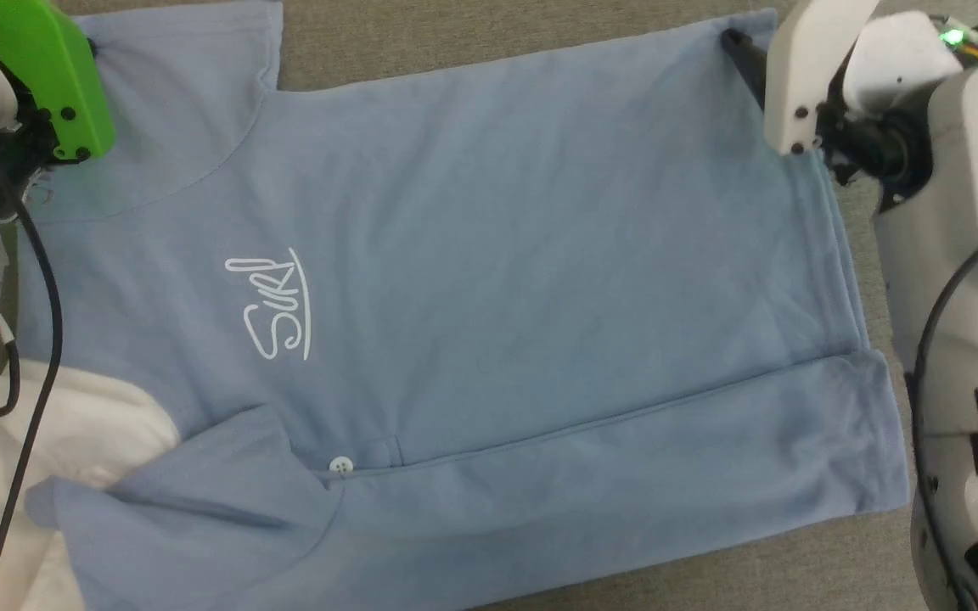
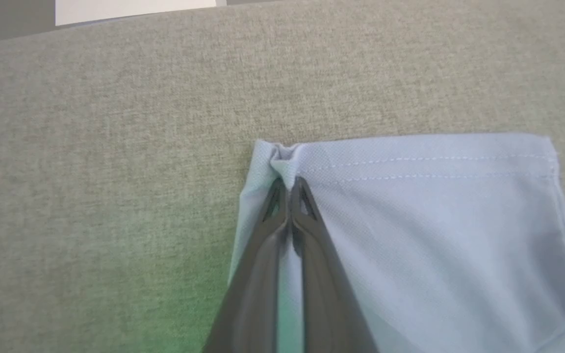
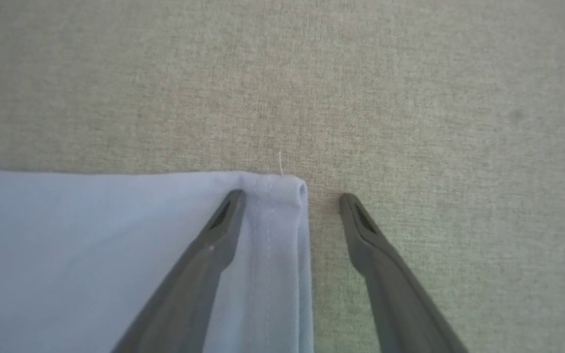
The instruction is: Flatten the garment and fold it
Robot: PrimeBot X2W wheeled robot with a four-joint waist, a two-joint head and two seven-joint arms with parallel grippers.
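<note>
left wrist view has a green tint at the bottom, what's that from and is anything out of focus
Left wrist view: a green cast falls on the table covering and the garment beside the left hand, probably bounced off the green arm cover seen in the head view; the hand's base blurs. Right wrist view: even light, hem stitching sharp. Head view: no glare, logo crisp.

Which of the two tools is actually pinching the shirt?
The left tool: it is shut on a stitched corner of the garment. The right tool is open, one finger on the garment, the other over the grey surface.
</note>
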